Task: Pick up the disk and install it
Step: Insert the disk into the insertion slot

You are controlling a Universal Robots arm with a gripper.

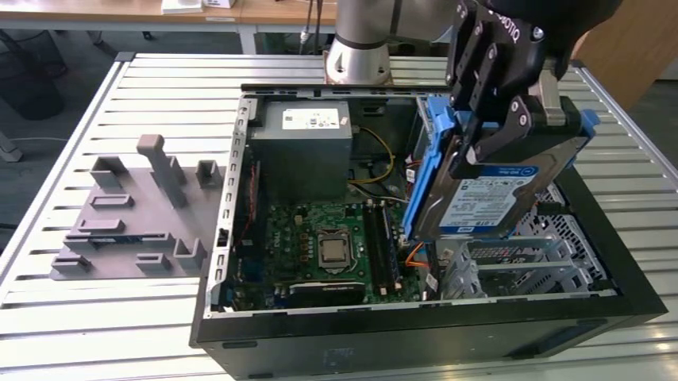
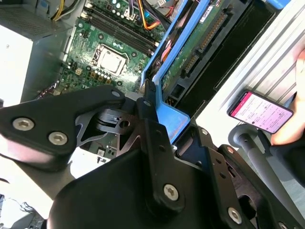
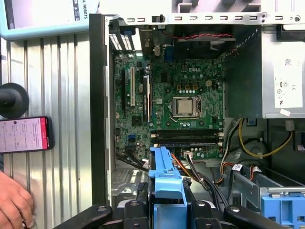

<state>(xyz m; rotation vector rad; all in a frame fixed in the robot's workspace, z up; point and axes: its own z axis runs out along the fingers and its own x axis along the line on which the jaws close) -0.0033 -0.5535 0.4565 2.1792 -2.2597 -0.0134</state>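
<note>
above the open computer case (image 1: 424, 337), the jaws are gripping the disk (image 1: 498, 186) by its upper end, closing on the blue carrier bracket that frames it (the blue-and-white label is facing the exterior camera). the disk is hanging steeply tilted, almost on edge, clear of the bench (image 1: 106, 317). its lower end is pointing down toward the silver metal cage (image 1: 529, 266) at the exterior view's right side of the case. beside it, deeper in the case, the green motherboard (image 1: 317, 238) is lying exposed, and the grey power supply box (image 1: 302, 151) is sitting at the far end near the arm's base. outside the case, at the exterior view's left, a grey moulded fixture (image 1: 138, 214) is resting on the slatted bench. in the first wrist view a phone (image 3: 24, 134) with a lit pink screen is being held in a person's hand just beyond the case wall, and another hand (image 3: 14, 202) is resting near it.
</note>
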